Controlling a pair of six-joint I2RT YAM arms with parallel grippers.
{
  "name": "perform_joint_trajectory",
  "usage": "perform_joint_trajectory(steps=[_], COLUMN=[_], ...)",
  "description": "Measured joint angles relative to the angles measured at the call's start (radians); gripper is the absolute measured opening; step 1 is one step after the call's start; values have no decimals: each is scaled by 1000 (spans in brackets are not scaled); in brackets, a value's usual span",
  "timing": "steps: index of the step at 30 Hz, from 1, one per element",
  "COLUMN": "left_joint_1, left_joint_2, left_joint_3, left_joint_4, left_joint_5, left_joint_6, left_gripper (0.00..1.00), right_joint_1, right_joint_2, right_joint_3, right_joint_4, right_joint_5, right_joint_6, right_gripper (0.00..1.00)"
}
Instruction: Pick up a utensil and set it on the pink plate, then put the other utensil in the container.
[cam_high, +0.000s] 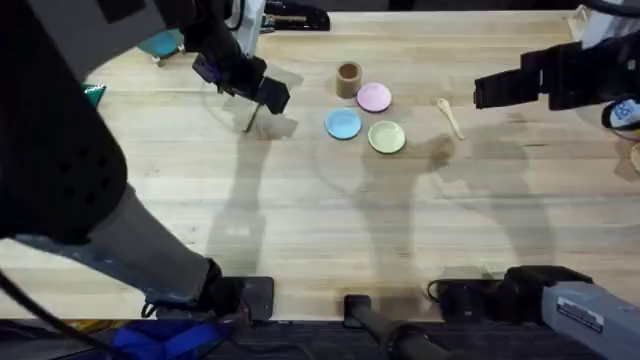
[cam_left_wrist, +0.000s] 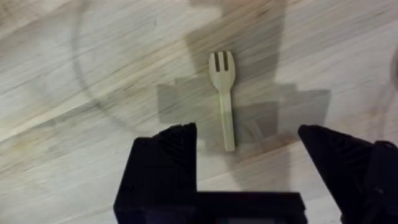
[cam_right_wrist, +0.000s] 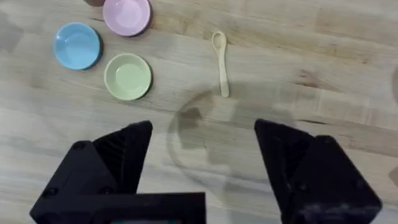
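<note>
Hovering left gripper (cam_left_wrist: 245, 140), jaws spread, over fork (cam_left_wrist: 222, 93) handle; grasp pending. Next: descending, closing, carrying to pink plate (cam_high: 374, 97).

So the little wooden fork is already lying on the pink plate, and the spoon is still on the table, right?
Not quite. The fork lies on the bare table, just ahead of the left gripper, as the left wrist view shows. The pink plate holds nothing. The spoon does lie on the table.
</note>
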Motion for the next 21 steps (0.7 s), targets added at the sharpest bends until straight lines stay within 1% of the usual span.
perform_joint_trajectory(steps=[10, 18, 21], left_joint_1=[10, 63, 74], left_joint_2=[52, 100, 122], left_joint_3=[1, 1, 1], left_joint_4=[32, 35, 37], left_joint_5=[-4, 21, 25], left_joint_6=[-47, -54, -57], left_gripper=[993, 993, 993], right_joint_1=[0, 0, 0], right_joint_2=[0, 0, 0], right_joint_3=[0, 0, 0], right_joint_4=[0, 0, 0], right_joint_5=[0, 0, 0], right_joint_6=[0, 0, 0], right_gripper=[998, 998, 998])
